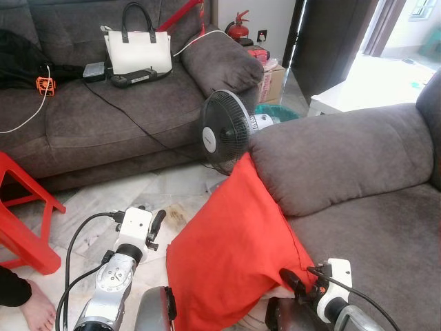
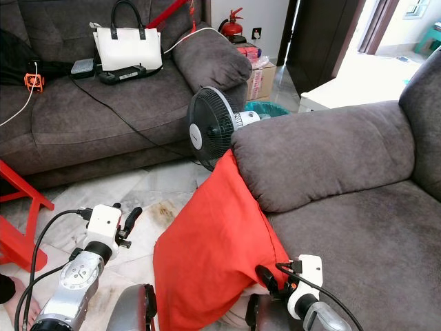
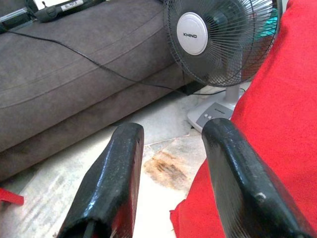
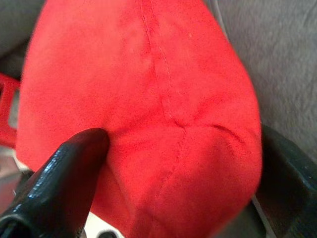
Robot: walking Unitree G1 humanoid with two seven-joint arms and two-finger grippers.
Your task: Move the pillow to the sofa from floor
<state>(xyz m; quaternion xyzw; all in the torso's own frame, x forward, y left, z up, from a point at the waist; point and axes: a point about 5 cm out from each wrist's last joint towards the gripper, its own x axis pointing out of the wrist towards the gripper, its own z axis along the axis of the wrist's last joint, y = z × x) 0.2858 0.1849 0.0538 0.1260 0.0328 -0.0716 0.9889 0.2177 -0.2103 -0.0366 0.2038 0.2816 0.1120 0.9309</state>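
Low in the head views, the two silver arms frame a red pillow (image 1: 231, 258) of soft, smooth cloth with a stitched seam, plump and roughly square; it stands tilted on one corner, its lower part near the marble floor (image 1: 103, 200), its upper corner leaning against the padded arm of the grey sofa (image 1: 358, 207) on the right. On the left, the left gripper (image 3: 171, 186) hovers just beside the pillow's edge with its two glossy black fingers spread apart and nothing between them; one finger lies close to the red cloth, though contact cannot be told. Further right, the right gripper (image 4: 178, 163) pinches the pillow's lower corner, one black finger (image 4: 64, 178) pressing a dent into the fabric and the cloth bulging between the pair. Beyond the pillow stands a black mesh fan (image 1: 226, 131) on a grey base. Behind it, a second sofa (image 1: 103, 117) of the same coarse grey fabric carries a white handbag (image 1: 138, 49). A red plastic stool (image 1: 24, 221) sits at far left.
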